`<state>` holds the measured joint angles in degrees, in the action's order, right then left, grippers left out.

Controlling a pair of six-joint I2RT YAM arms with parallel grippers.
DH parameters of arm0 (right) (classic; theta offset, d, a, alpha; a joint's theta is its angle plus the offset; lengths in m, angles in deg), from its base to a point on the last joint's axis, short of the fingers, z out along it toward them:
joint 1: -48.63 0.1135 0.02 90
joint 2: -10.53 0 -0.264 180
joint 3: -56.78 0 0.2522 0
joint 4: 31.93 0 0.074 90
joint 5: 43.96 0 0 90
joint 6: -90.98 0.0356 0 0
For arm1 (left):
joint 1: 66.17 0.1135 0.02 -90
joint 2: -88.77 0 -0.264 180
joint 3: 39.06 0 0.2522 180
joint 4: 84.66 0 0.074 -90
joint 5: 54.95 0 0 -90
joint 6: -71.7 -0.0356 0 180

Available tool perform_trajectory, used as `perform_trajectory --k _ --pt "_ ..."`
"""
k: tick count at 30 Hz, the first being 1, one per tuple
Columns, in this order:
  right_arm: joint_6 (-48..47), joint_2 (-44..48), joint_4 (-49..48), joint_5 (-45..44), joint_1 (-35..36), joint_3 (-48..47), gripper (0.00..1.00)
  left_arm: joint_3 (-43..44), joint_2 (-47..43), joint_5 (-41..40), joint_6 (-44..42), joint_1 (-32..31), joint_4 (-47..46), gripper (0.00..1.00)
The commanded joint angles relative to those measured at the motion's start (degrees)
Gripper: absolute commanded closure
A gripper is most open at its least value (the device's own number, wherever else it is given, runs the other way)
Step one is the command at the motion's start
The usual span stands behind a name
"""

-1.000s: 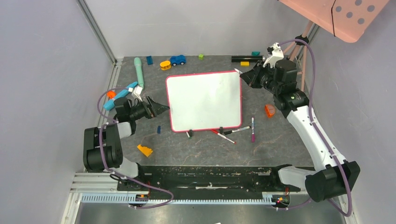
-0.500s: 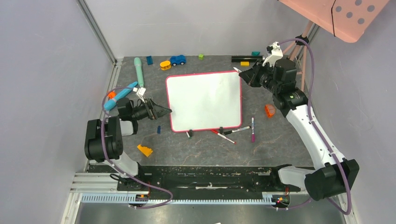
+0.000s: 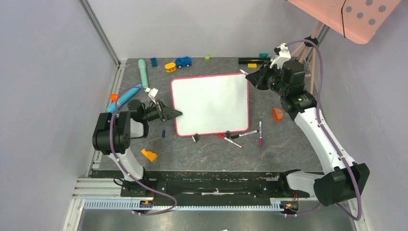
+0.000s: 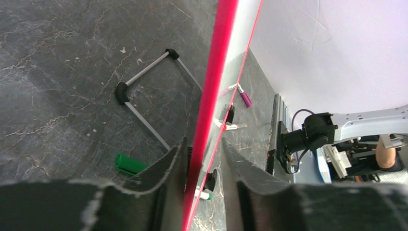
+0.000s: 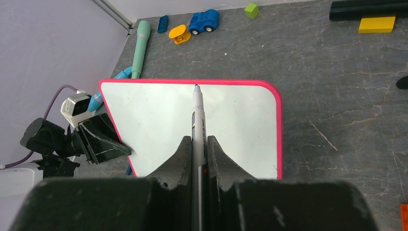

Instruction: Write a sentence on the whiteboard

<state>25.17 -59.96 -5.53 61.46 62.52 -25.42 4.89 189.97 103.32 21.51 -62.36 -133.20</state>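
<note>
The whiteboard point(image 3: 211, 103) stands propped up in the middle of the table, pink-red framed, its face blank; no sentence shows on it. My left gripper point(image 3: 175, 114) straddles the board's left edge. In the left wrist view the red frame point(image 4: 216, 57) runs between the fingers of the left gripper point(image 4: 204, 142), which are still closing on it. My right gripper point(image 3: 251, 78) hovers at the board's far right corner, shut on a grey marker point(image 5: 197, 110). In the right wrist view the right gripper point(image 5: 196, 139) points the marker's tip over the far edge of the whiteboard point(image 5: 231, 125).
Loose markers point(image 3: 243, 134) and a purple-capped one point(image 3: 260, 133) lie by the board's near edge. An orange piece point(image 3: 278, 113) sits to its right and a yellow wedge point(image 3: 149, 155) near left. A teal cylinder point(image 3: 143, 73), blue car point(image 3: 183, 61) and black tube point(image 3: 254, 60) line the back.
My left arm has swung right to the board's left edge, and its jaws have narrowed from wide open around the frame. The right arm and marker have stayed put.
</note>
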Motion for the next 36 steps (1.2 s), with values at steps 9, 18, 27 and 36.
perform_trajectory --k 9,18,27,36 --pt "-0.5 -0.9 -2.3 0.9 0.2 -1.3 1.0 3.0 6.6 3.0 8.7 -0.9 -18.2 0.74" --pt "-1.2 -0.4 -2.1 1.1 0.2 -0.6 1.0 0.8 8.9 2.9 9.1 -3.1 -23.9 0.98" --pt "-1.7 1.3 -1.4 0.6 0.2 0.5 1.0 -0.9 9.9 2.4 8.1 -5.5 -26.9 0.98" --pt "-2.2 2.7 -0.9 -0.2 0.1 1.5 1.0 0.5 12.0 3.0 6.9 -7.0 -26.9 0.98"
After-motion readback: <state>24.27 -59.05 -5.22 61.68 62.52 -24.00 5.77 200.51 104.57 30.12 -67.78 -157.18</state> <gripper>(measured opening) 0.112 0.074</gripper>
